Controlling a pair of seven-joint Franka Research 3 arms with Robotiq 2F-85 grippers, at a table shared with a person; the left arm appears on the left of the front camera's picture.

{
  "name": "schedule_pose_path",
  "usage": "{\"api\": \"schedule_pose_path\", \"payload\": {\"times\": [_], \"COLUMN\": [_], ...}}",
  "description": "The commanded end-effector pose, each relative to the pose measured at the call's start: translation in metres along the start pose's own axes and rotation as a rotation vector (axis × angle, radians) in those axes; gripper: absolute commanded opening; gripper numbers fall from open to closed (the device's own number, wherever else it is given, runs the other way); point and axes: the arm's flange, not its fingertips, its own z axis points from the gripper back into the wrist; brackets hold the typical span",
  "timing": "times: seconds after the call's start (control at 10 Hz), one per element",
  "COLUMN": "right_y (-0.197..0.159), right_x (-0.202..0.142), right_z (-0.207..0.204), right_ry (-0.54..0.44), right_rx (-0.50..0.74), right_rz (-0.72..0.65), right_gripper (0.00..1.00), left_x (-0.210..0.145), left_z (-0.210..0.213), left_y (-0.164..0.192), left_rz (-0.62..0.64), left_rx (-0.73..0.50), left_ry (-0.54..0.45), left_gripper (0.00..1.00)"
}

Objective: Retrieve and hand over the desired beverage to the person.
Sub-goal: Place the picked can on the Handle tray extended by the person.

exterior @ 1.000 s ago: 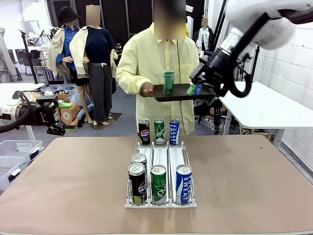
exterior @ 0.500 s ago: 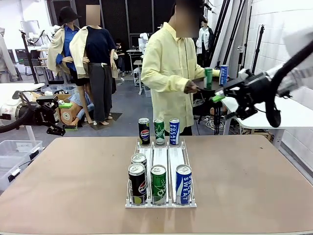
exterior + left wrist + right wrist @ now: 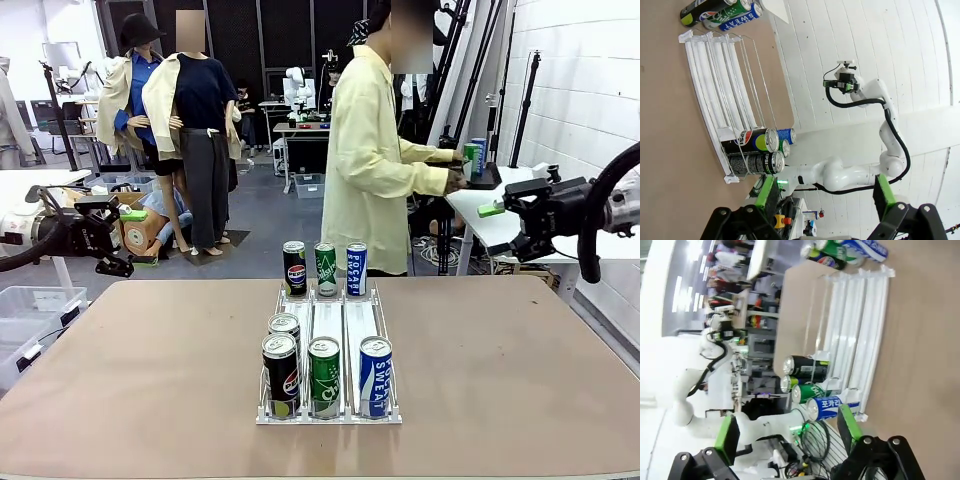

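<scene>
A white wire rack (image 3: 329,405) on the brown table holds several cans. At its near end stand a black Pepsi can (image 3: 280,375), a green can (image 3: 323,377) and a blue Pocari can (image 3: 375,377); three more stand at the far end. The person (image 3: 370,170) in the pale-yellow shirt stands side-on behind the table, hands on a dark tray (image 3: 487,182) with a green can (image 3: 470,160) and a blue can on the side table. My left gripper (image 3: 135,238) hovers open off the table's left edge. My right gripper (image 3: 497,232) hovers open at the right, empty. The rack (image 3: 715,100) lies beyond my open left gripper (image 3: 825,200), and the rack (image 3: 855,330) beyond my open right gripper (image 3: 788,432).
A white side table (image 3: 520,215) stands at the right beside the wall. A clear plastic bin (image 3: 30,305) sits on the floor at the left. Bare brown tabletop (image 3: 150,380) spreads on both sides of the rack.
The person turned from facing me to the right and carried the tray with two cans to the side table. My right arm swung down and right, away from the tray. The left arm stayed still.
</scene>
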Motion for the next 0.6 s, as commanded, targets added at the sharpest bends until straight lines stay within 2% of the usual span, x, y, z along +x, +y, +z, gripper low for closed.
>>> {"api": "schedule_pose_path", "payload": {"times": [0.0, 0.1, 0.2, 0.5], "right_y": [-0.014, -0.015, -0.015, -0.012], "right_x": [-0.012, -0.011, -0.01, -0.009], "right_z": [0.005, 0.01, 0.014, 0.015], "right_ry": [0.02, 0.077, 0.098, 0.104], "right_rx": [0.126, 0.178, 0.177, 0.168], "right_rz": [0.015, 0.041, 0.038, 0.033], "right_gripper": [1.0, 1.0, 1.0, 1.0], "left_x": [0.0, 0.0, 0.0, 0.0], "left_z": [0.001, 0.001, 0.001, 0.001], "left_y": [-0.002, -0.002, -0.002, -0.002], "left_rz": [-0.005, -0.005, -0.005, -0.005], "left_rx": [0.0, 0.0, 0.0, 0.0], "left_ry": [-0.002, -0.002, -0.002, -0.002], "left_gripper": [1.0, 1.0, 1.0, 1.0]}}
